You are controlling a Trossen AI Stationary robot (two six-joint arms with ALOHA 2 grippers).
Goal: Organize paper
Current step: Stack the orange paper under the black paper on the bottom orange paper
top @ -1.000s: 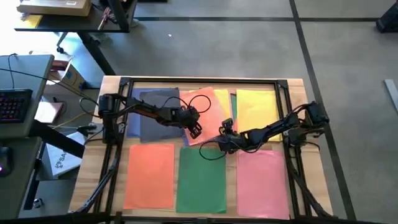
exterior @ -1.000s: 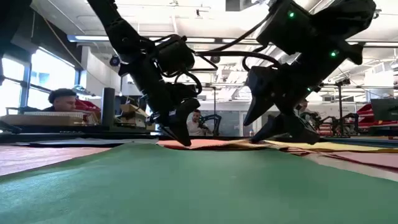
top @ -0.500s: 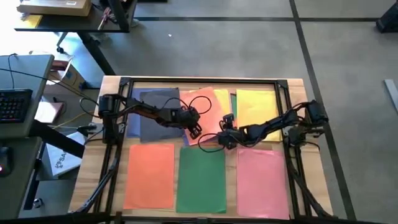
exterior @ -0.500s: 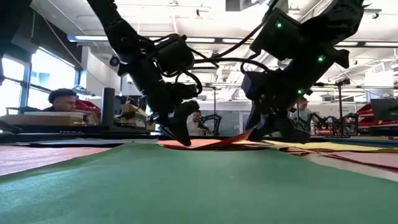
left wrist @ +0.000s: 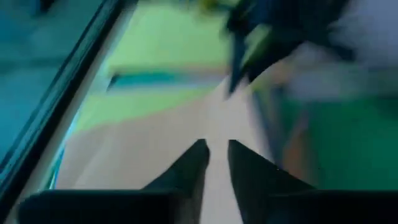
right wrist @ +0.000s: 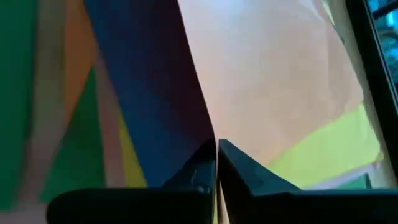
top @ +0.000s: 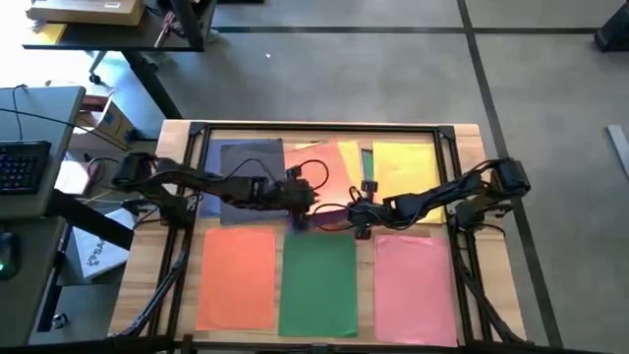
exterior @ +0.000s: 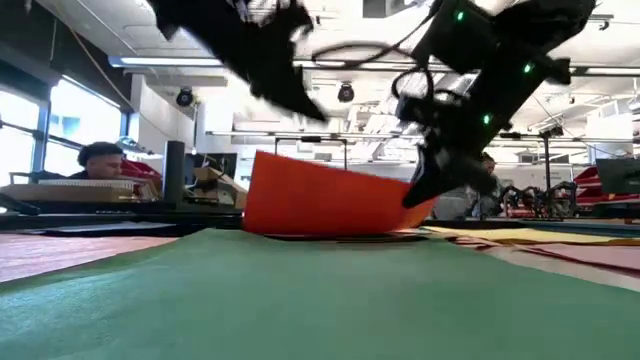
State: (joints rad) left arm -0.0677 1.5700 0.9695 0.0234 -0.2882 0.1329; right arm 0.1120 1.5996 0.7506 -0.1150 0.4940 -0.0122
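Note:
An orange sheet of paper [exterior: 330, 200] stands raised at the middle of the table. My right gripper [exterior: 420, 195] is shut on its near right corner. My left gripper [exterior: 280, 70] hovers above the sheet's left part, apart from it. Its fingers [left wrist: 216, 149] are open by a narrow gap with nothing between them. Flat on the wood lie an orange sheet [top: 236, 275], a green sheet [top: 317, 280] and a pink sheet [top: 413, 285] along the near side. A dark grey sheet [top: 251, 172] and a yellow sheet [top: 403, 172] lie along the far side. My right gripper pinches the orange sheet's edge [right wrist: 213, 134] between its two fingers, at the near right corner [exterior: 412, 203]. The fingers come from the table's right, slanting down. The near part of the sheet is lifted and stands steeply, while its far part stays on the table.
A black frame [top: 314, 128] runs round the table top. A desk with a keyboard [top: 20, 162] stands to the left of the table. People sit in the room beyond the far edge [exterior: 100, 160].
My right gripper has taken the orange sheet's near corner and risen, so the sheet's near part has swung up from flat to steep while its far part stayed down. My left gripper has lifted off the sheet and gone up.

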